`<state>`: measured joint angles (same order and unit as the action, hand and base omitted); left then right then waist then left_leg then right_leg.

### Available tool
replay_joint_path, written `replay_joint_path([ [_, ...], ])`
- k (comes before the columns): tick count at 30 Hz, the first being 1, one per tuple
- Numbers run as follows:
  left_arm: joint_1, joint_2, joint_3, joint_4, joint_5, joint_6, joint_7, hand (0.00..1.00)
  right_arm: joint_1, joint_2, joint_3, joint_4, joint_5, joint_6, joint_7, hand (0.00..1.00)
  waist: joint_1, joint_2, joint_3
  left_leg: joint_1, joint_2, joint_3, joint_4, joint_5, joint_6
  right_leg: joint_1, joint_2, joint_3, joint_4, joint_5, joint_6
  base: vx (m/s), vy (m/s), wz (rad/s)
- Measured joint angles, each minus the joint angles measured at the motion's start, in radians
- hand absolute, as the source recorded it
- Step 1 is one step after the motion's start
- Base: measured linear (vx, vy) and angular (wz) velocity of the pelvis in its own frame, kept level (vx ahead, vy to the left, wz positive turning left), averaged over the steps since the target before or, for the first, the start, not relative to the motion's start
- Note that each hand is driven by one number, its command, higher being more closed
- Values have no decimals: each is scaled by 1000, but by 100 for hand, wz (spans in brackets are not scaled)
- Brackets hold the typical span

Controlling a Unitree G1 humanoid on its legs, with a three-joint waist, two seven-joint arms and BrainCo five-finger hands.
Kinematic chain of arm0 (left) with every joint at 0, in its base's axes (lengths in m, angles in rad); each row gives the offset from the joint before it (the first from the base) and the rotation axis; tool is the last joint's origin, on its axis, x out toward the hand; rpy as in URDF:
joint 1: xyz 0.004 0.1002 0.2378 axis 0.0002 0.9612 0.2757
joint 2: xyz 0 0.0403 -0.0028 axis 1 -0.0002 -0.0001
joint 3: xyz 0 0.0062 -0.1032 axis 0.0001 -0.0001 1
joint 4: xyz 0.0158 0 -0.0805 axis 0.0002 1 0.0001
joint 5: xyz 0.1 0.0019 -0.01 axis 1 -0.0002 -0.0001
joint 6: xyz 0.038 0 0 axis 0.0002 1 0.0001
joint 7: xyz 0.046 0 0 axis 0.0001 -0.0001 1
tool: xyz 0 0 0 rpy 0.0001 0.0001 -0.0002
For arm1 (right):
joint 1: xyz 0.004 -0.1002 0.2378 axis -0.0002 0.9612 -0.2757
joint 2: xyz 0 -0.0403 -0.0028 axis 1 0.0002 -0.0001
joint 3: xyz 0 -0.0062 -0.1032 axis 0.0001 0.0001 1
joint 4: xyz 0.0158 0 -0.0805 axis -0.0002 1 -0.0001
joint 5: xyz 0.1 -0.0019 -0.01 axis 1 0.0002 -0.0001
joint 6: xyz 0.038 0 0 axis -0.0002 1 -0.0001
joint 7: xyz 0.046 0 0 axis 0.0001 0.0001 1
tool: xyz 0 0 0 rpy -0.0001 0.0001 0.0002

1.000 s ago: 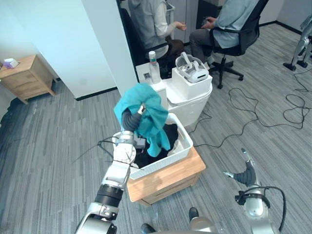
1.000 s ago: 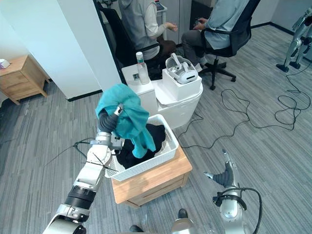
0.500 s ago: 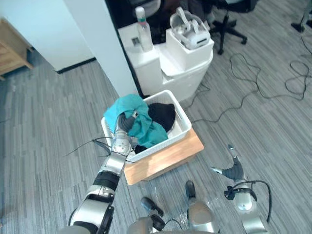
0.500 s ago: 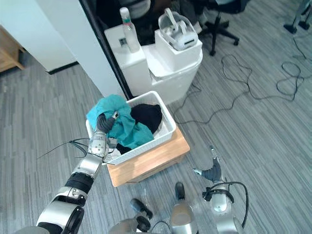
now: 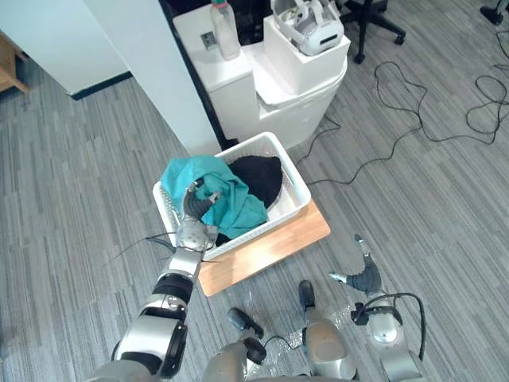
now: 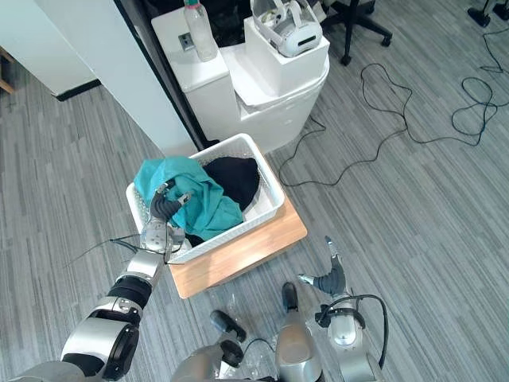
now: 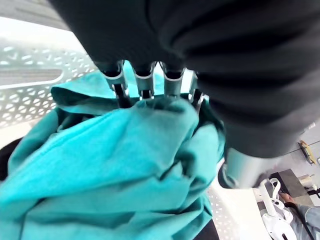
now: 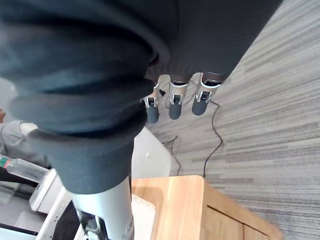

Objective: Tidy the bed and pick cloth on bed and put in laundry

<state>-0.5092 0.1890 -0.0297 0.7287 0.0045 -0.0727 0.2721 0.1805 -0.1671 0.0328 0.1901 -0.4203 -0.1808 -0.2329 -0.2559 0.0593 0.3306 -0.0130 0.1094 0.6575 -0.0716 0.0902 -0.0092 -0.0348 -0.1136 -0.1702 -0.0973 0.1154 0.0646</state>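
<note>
A teal cloth [image 5: 229, 200] lies bunched in the left half of a white perforated laundry basket [image 5: 296, 171], beside a black garment [image 5: 259, 173]. My left hand [image 5: 193, 213] is at the basket's near-left rim, open. Its straight fingers [image 7: 145, 82] rest on the teal cloth [image 7: 120, 165], and their tips are sunk in a fold. My right hand [image 5: 364, 277] hangs low over the floor at the right, well away from the basket. It is open with straight fingers [image 8: 172, 102] and holds nothing.
The basket sits on a low wooden table [image 5: 274, 245]. Behind it stands a white cabinet [image 5: 298, 76] carrying a bottle [image 5: 225, 22] and a white headset [image 5: 314, 20]. A white wall corner [image 5: 151, 72] rises at the left. Black cables [image 5: 413, 119] trail across the grey floor.
The camera has tilted down. My left hand lowered the teal cloth from above the basket into it, and its fingers have uncurled. My right hand kept its pose.
</note>
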Motion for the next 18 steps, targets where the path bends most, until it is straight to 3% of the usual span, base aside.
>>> replay_joint_path([
  [7, 207, -2, -40, -366, -102, -23, -73, 0, -25, -14, -2, 101, 11, 33, 34, 0, 53, -4, -20, 44, -8, -57, -7, 0, 0, 76, -6, -57, 0, -16, 6, 4, 15, 25],
  [9, 257, -3, -42, -409, -113, -26, -81, 0, -35, -14, -3, 131, 20, 35, 42, 0, 59, -8, -42, 45, -10, -74, -7, 0, 0, 87, -7, -74, 0, -23, 8, 26, 11, 31],
  [13, 372, -9, -38, -477, -151, -27, -124, 0, -49, -7, -36, 223, 38, 40, 62, 0, 100, -10, -86, 72, -14, -102, -7, 0, 0, 133, -9, -108, 0, -35, 10, 35, 10, 26],
  [18, 566, -26, 45, -533, -172, -32, -161, 0, -58, 6, -116, 326, 119, 61, 87, 0, 112, -10, -132, 100, -20, -138, -9, -3, -6, 172, -13, -135, 8, -59, 15, -1, 16, 25],
])
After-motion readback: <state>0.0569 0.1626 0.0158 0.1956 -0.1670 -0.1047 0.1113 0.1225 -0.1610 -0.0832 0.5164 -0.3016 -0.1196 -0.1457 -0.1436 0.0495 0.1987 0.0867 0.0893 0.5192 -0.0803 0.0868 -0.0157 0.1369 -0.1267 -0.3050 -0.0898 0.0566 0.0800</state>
